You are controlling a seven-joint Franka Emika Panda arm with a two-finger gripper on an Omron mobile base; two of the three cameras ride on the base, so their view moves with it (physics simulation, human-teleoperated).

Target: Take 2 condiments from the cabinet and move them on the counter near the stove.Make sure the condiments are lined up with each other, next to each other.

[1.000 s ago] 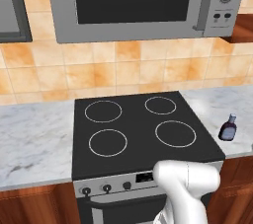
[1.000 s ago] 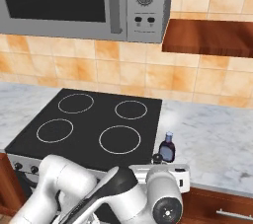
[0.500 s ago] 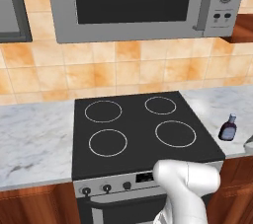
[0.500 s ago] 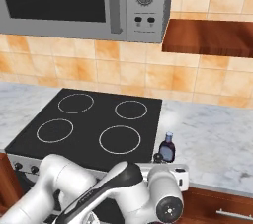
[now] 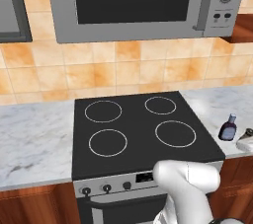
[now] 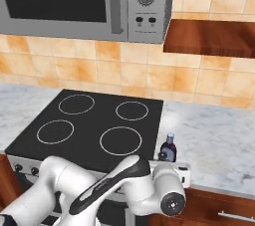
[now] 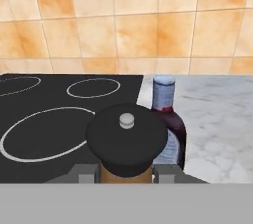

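Observation:
The tan shaker with its dark cap (image 7: 127, 139) sits between my gripper (image 7: 126, 174) fingers, low over the counter's front by the stove's right edge. My gripper is shut on it. Right behind it the dark brown bottle (image 7: 167, 119) with the pale blue cap stands upright on the white marble counter (image 7: 222, 114), next to the black stove (image 7: 49, 109). From the base, this bottle (image 5: 228, 128) (image 6: 168, 148) shows just right of the stove (image 5: 138, 129), and the shaker's dark cap (image 5: 247, 132) peeks in at the right edge beside it. The wall cabinet (image 6: 214, 38) hangs above.
A steel microwave (image 5: 143, 1) hangs over the stove against the orange tiled wall. Marble counter (image 5: 29, 139) runs left of the stove and further right (image 6: 219, 140). My white arm (image 6: 109, 185) crosses in front of the stove's knobs.
My hand with the shaker has slid into the right edge of the left base view, closer to the brown bottle. The bottle has not moved.

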